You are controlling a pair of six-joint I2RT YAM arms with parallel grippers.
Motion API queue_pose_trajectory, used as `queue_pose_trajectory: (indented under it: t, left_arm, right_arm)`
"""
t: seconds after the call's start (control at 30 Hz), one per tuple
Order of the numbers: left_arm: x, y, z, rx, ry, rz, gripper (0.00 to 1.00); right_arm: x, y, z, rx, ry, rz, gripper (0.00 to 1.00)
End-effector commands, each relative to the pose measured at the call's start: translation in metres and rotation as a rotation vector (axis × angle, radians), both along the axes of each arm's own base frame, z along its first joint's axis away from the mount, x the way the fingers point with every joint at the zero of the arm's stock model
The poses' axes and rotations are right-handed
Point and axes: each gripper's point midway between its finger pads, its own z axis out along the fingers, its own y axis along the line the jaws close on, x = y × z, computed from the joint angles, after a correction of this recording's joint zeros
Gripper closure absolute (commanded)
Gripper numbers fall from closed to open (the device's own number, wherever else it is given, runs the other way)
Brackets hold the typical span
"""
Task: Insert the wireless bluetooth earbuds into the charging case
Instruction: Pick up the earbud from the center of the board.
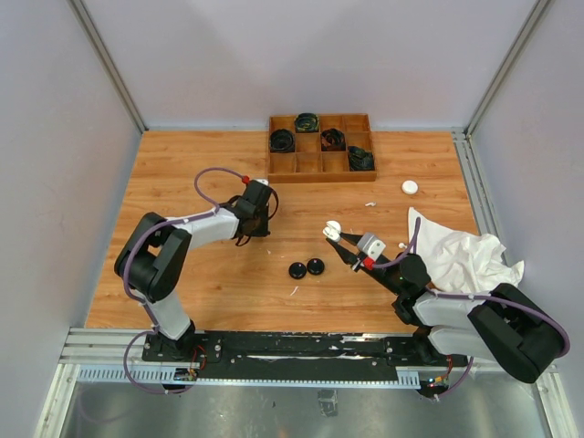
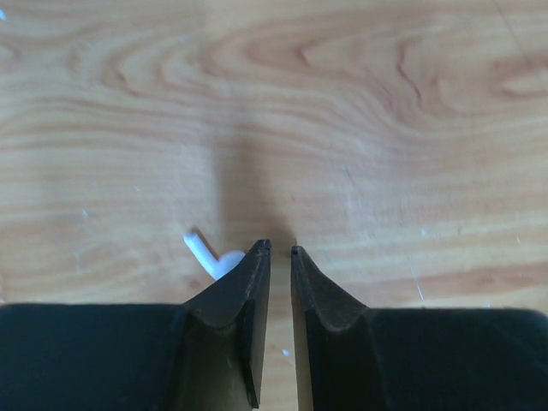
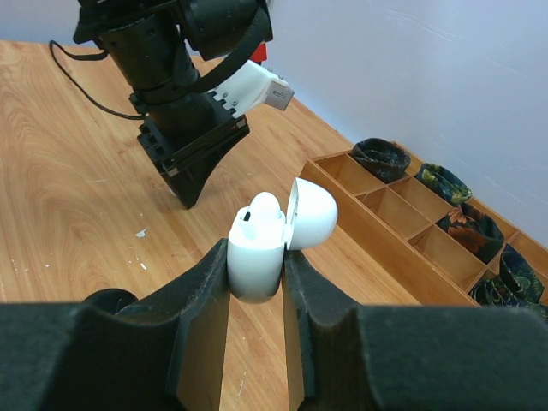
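Gripping the open charging case (image 3: pixel 257 231), right gripper (image 3: pixel 256 261); left gripper (image 2: pixel 279 248) closed, white earbud (image 2: pixel 208 255) half-hidden beside it.

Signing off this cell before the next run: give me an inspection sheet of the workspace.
Surface: wooden table, a few white specks too small to identify.
Job's things: white charging case, lid open, a white rounded shape inside, probably an earbud; one white earbud lies on the table.
Clutter: two black round cases; white round case; crumpled white cloth; wooden compartment tray with dark patterned items in it.
Grippers: left gripper shut, nothing between the jaws, the earbud just outside its fingertip; right gripper shut on the charging case.
Cables: purple cables looped along both arms.
Surroundings: grey walls, metal rail at the near edge.
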Motion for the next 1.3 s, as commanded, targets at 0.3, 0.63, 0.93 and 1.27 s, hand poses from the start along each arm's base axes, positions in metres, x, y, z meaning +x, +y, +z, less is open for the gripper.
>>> queue_pose_trajectory:
  t: [0.3, 0.63, 0.93, 1.27]
  left_arm:
    - [-0.021, 0.013, 0.036, 0.058, -0.03, -0.002, 0.59]
    - [0.021, 0.007, 0.039, -0.089, -0.045, -0.008, 0.49]
    - [0.028, 0.01, 0.019, -0.096, 0.005, -0.002, 0.46]
    - [0.002, 0.016, -0.004, -0.093, 0.094, 0.002, 0.44]
  right_arm:
    - [-0.001, -0.002, 0.008, 0.011, -0.035, -0.009, 0.8]
    - [-0.002, -0.001, 0.008, 0.008, -0.034, -0.001, 0.8]
    - [-0.001, 0.0, 0.006, 0.001, -0.029, 0.002, 0.8]
    - [-0.002, 0.0, 0.007, 0.004, -0.03, 0.002, 0.8]
